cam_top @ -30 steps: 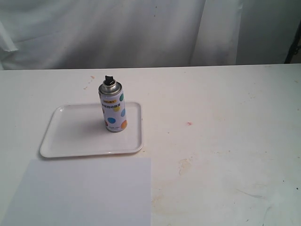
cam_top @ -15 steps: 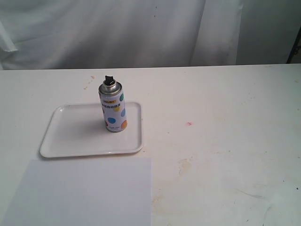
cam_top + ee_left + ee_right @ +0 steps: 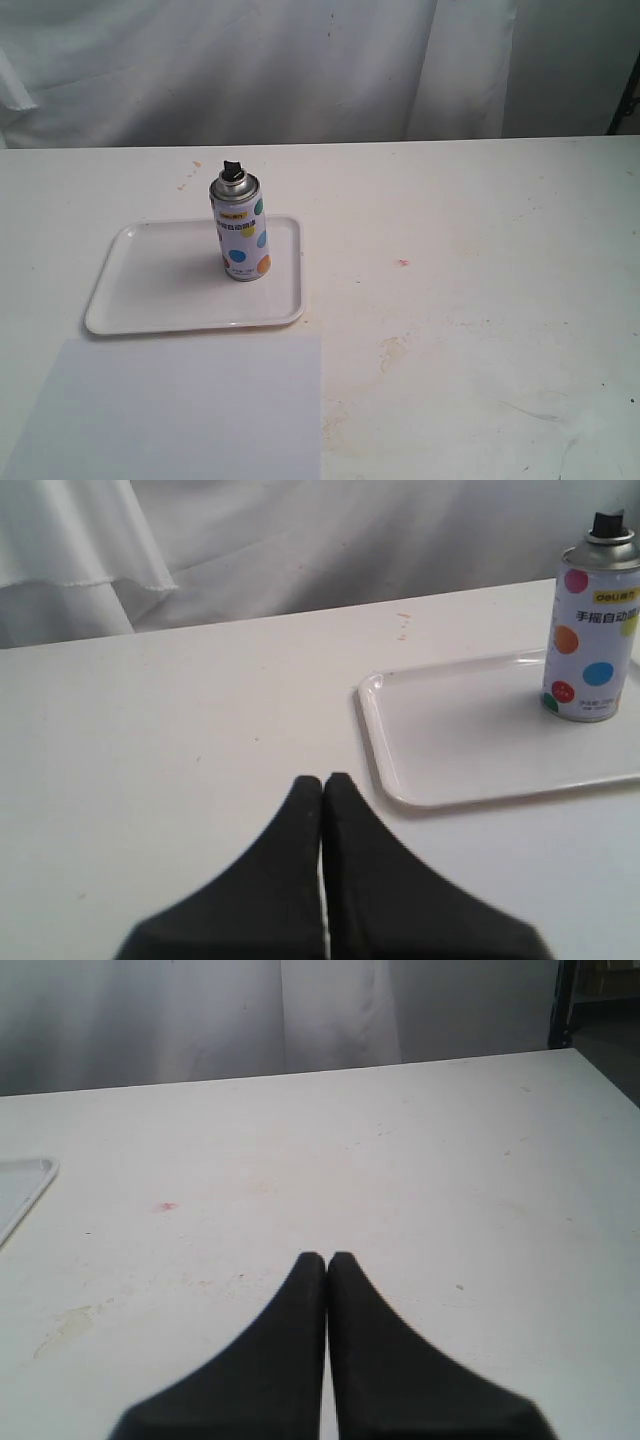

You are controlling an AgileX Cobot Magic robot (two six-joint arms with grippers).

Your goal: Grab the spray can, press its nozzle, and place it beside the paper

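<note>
The spray can (image 3: 240,228) stands upright on a white rimmed tray (image 3: 150,290), white with coloured dots; its black nozzle (image 3: 232,167) tops the silver dome. The left wrist view also shows the spray can (image 3: 592,630) and its nozzle (image 3: 606,523). The paper (image 3: 180,410) lies flat at the table's front left, just in front of the tray. Neither arm appears in the exterior view. My left gripper (image 3: 322,780) is shut and empty, well short of the tray (image 3: 440,730). My right gripper (image 3: 327,1258) is shut and empty over bare table.
White cloth (image 3: 300,60) hangs behind the table's back edge. A small red mark (image 3: 403,263) and yellowish stains (image 3: 390,350) mark the table right of the tray. The tray's corner (image 3: 20,1185) shows in the right wrist view.
</note>
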